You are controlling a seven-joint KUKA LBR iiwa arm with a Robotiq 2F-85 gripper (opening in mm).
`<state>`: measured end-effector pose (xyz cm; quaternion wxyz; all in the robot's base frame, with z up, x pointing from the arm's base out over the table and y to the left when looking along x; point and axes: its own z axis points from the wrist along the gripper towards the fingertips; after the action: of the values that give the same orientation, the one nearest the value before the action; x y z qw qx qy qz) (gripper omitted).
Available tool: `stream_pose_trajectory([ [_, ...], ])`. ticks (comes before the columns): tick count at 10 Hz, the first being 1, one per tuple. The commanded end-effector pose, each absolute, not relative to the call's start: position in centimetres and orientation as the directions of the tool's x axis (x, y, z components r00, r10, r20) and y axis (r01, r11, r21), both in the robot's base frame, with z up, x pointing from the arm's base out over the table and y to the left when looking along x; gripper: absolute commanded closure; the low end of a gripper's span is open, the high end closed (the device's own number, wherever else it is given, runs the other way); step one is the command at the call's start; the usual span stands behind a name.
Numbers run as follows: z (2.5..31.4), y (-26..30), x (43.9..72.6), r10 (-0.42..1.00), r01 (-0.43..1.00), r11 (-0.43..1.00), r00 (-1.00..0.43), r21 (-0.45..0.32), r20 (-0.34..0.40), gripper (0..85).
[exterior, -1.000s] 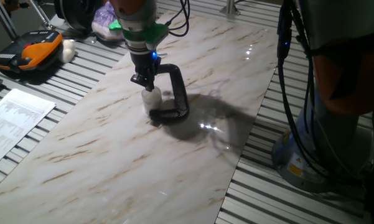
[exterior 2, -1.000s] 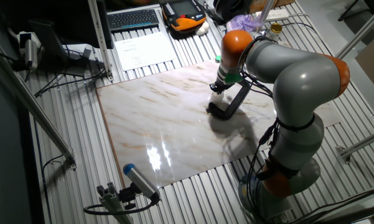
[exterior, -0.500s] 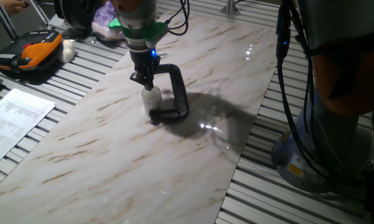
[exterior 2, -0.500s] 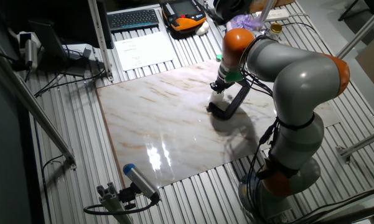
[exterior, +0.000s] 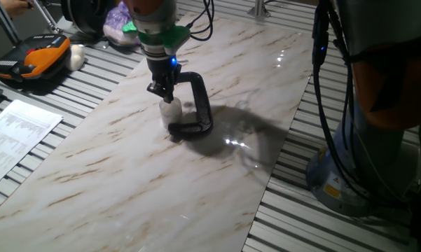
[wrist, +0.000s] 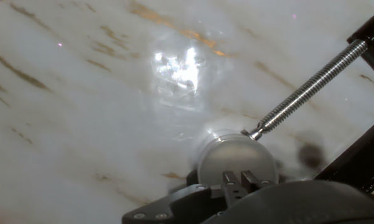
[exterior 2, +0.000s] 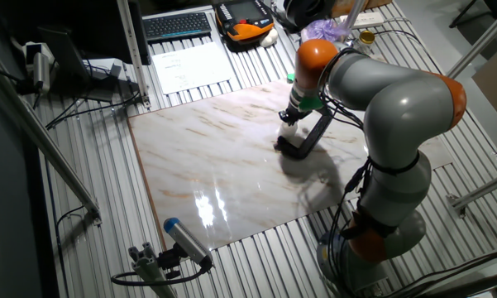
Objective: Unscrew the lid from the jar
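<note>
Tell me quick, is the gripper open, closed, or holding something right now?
Gripper: right above the lid of the clamped jar; closed.

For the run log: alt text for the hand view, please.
Looking down the gripper at the round whitish lid of the jar, directly below on a marble-patterned tabletop. The threaded metal screw of a black C-clamp angles in from upper right, its tip at the lid's edge.
</note>
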<state>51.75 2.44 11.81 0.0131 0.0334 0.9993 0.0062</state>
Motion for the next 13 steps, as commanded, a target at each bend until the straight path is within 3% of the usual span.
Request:
stream_pose_trajectory([
  [1, 11.70, 2.45, 51.71, 0.067, 0.066, 0.998, -0.997, 0.014, -0.027, 68.0],
  [3, 11.55, 2.51, 51.63, 0.068, 0.068, 0.997, -0.997, 0.020, -0.022, 34.0],
  [13, 11.59, 2.62, 52.08, 0.132, 0.133, 0.991, -0.991, -0.017, -0.027, 34.0],
])
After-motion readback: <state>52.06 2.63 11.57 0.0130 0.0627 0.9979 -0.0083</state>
